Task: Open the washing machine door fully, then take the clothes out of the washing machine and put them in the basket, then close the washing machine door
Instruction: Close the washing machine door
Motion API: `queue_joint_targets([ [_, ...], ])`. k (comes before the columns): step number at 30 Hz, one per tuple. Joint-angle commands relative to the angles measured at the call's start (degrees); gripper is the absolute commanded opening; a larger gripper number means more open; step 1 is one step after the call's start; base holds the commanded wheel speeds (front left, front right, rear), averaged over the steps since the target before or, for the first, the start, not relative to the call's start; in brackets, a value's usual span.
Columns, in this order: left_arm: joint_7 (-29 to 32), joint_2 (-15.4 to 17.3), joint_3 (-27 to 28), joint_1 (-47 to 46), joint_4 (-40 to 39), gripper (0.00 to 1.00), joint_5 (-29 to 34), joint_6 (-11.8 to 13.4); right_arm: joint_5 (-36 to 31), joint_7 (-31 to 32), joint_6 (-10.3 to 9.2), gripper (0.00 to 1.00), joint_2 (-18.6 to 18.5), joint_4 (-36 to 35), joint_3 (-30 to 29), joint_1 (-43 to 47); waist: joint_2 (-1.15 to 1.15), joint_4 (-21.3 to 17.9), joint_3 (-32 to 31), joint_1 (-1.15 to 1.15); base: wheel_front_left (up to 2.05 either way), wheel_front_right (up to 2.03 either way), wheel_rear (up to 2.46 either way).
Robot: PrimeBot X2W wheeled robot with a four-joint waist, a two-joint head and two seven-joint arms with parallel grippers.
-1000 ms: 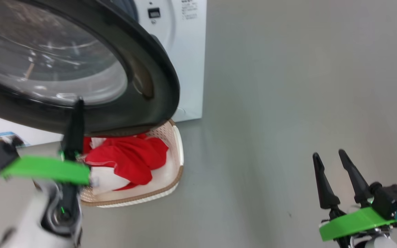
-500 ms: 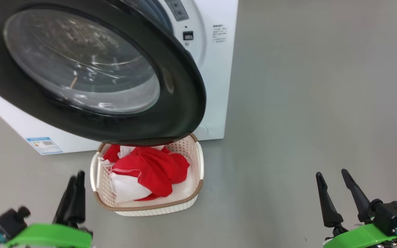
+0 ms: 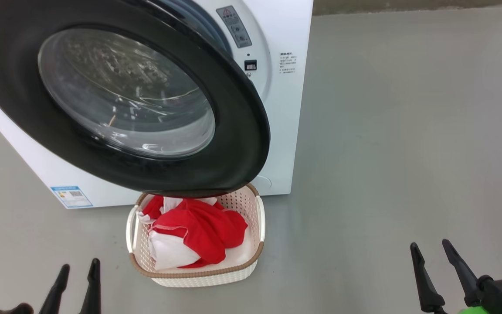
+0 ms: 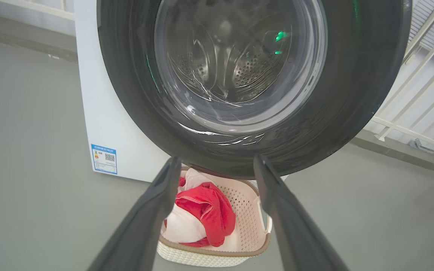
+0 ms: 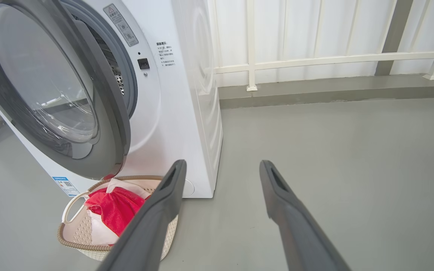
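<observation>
**A:** How do our grippers stand?

**B:** Our left gripper (image 3: 79, 265) has its two fingers spread wide with nothing between them, low at the left of the head view. Our right gripper (image 3: 429, 244) is just as wide and just as empty, low at the right.

**A:** And beyond them?

**B:** Ahead of us on the grey floor (image 3: 386, 152) sits the basket (image 3: 203, 274), nearer our left gripper. The clothes (image 3: 203, 226) are heaped inside it, red with white patches. Just behind stands the washing machine (image 3: 292, 131), a blue sticker (image 3: 71, 196) low on its front.

**A:** The door?

**B:** The washing machine door (image 3: 242, 144) is swung out from the front, and its black rim overhangs the basket's far edge. Through its glass we see the perforated drum (image 4: 247, 71).
</observation>
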Motion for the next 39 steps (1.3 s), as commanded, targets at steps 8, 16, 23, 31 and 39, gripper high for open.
queue_joint_targets([
  [8, -0.46, -2.35, 8.15, 3.82, -6.41, 1.00, 14.62, -0.33, 0.14, -0.37, 0.43, 1.00, -1.35, -2.58, -0.89, 1.84, 0.00, 0.08, -1.59, 0.00, 0.00, 0.00, 0.00],
  [16, -0.46, -5.21, 11.39, 6.66, -9.21, 1.00, 19.45, -0.33, 0.03, -0.37, 0.43, 1.00, -0.84, -4.66, -3.26, 3.33, 0.00, -0.53, -2.05, 0.00, 0.00, 0.00, 0.00],
  [23, -0.46, -5.90, 12.02, 7.00, -9.04, 1.00, 19.78, -0.33, -0.12, -0.37, 0.43, 1.00, -0.48, -4.31, -3.40, 3.60, 0.00, -0.59, -2.16, 0.00, 0.00, 0.00, 0.00],
  [31, -0.46, -6.25, 12.05, 6.81, -9.32, 1.00, 19.86, -0.33, -0.17, -0.37, 0.43, 1.00, -0.64, -4.07, -2.83, 2.85, 0.00, -0.66, -1.97, 0.00, 0.00, 0.00, 0.00],
  [39, -0.46, -7.33, 10.93, 6.00, -9.25, 1.00, 20.30, -0.33, 0.91, -0.37, 0.43, 0.00, -0.58, -3.97, 0.02, 0.80, 0.00, 1.21, -1.17, 0.00, 0.00, 0.00, 0.00],
])
